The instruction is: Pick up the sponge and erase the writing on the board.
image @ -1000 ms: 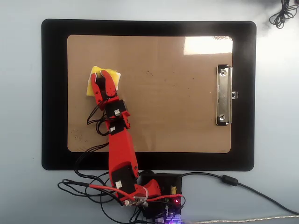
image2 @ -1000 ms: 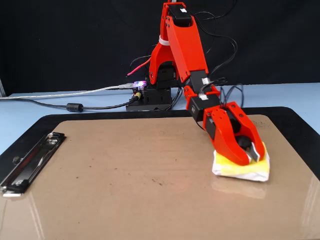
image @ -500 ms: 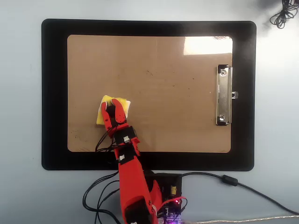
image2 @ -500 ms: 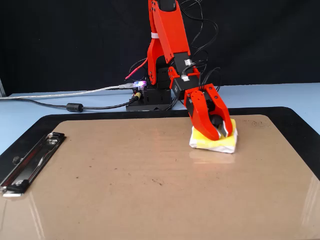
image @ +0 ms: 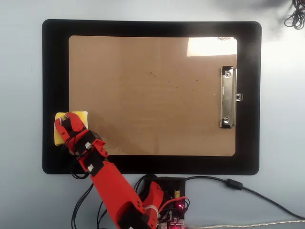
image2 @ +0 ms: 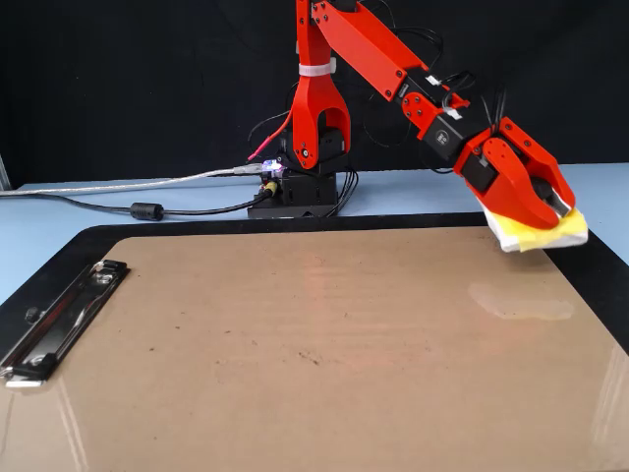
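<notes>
In the overhead view the gripper [image: 66, 124] is closed on the sponge [image: 62, 133] and has carried it off the board's [image: 157, 95] left edge, lifted over the black mat [image: 55, 71]. No writing shows (only faint specks), so erasing looks done.

— What did you have lying under everything?
— A black mat [image: 248, 95] spread on your pale blue tabletop [image: 21, 95].
— And behind it?
— A black cable with a ferrite bead [image2: 147, 209], a silvery cable [image2: 118, 184], and a dark backdrop [image2: 147, 79]. A coiled cord [image: 296, 16] sat in one corner.
</notes>
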Robot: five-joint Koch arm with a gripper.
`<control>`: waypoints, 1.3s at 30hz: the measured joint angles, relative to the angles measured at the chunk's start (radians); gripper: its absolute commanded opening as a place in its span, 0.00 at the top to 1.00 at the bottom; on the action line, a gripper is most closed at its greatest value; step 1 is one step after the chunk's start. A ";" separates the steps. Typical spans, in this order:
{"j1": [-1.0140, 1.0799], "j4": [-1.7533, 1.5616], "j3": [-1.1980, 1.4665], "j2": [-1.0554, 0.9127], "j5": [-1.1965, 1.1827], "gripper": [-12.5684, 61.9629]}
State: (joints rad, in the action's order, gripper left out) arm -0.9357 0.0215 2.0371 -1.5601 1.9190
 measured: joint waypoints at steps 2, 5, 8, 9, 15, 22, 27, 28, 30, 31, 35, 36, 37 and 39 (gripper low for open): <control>-0.005 -0.002 -0.003 0.000 0.009 0.94; -0.006 0.000 0.000 0.008 0.009 0.94; 0.008 -0.002 0.017 0.017 0.009 0.94; 0.015 -0.002 0.028 0.017 0.009 0.94; 0.029 -0.002 0.071 0.017 0.009 0.75; 0.029 -0.005 0.084 0.014 0.014 0.39; 0.029 0.166 0.087 -0.169 0.032 0.39; 0.029 0.232 0.084 -0.219 0.041 0.39; 0.029 0.416 0.015 -0.311 0.055 0.39; 0.034 0.531 -0.046 -0.356 0.061 0.39; 0.095 1.060 -0.305 -0.445 0.071 0.39; 0.138 1.181 -0.357 -0.445 0.071 0.38; 0.216 1.350 -0.394 -0.448 0.058 0.38; 0.322 1.513 -0.402 -0.449 -0.002 0.38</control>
State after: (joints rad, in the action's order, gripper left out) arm -0.6136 1.5340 1.6352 -2.0095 1.9175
